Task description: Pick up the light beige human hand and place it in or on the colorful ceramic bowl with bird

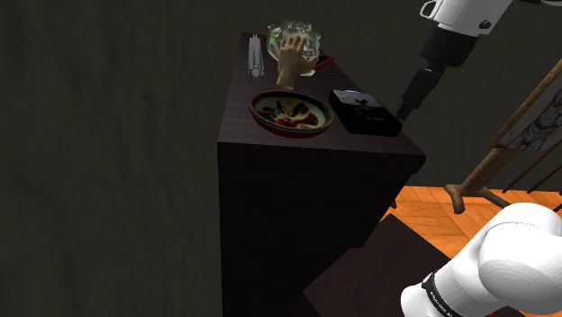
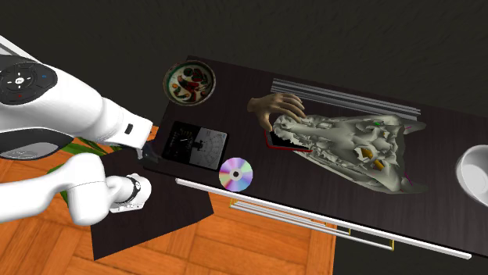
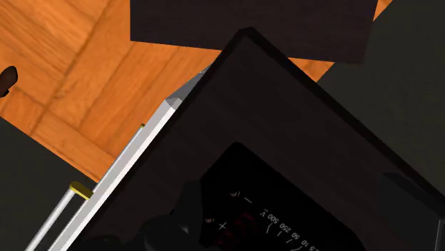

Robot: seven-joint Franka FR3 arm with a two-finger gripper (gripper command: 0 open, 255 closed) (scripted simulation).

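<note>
While the white arm (image 1: 459, 22) comes in from the shoulder view's upper right, its dark wrist angles down and a bit toward that view's left. That leaves the black gripper (image 1: 403, 110) hanging over the right-hand edge of the dark cabinet (image 1: 306, 207), just beside a black meter box (image 1: 363, 112). Honestly can't tell if the gripper is spread or closed, it's just black on black from every angle. From the second exterior view the big white links sweep in from the left over the dark stand (image 2: 152, 215) and stop at the cabinet's left end, right by that meter. The wrist view looks down past the cabinet corner: you can make out the meter's scale numbers, a silver rail (image 3: 125, 167) along the cabinet's front, and orange wood floor (image 3: 64, 78) beyond. The beige hand (image 1: 293, 58) lies on the cabinet top well apart from the gripper, with its wrist end toward the colourful bowl (image 1: 289, 113) and its fingertips up against a pale skull (image 2: 352, 144). The bowl sits near the cabinet's end, next to the meter, at the back corner. Also up there: a shiny disc (image 2: 235, 173) near the front edge, and a white bowl (image 2: 473, 172) at the far end.
</note>
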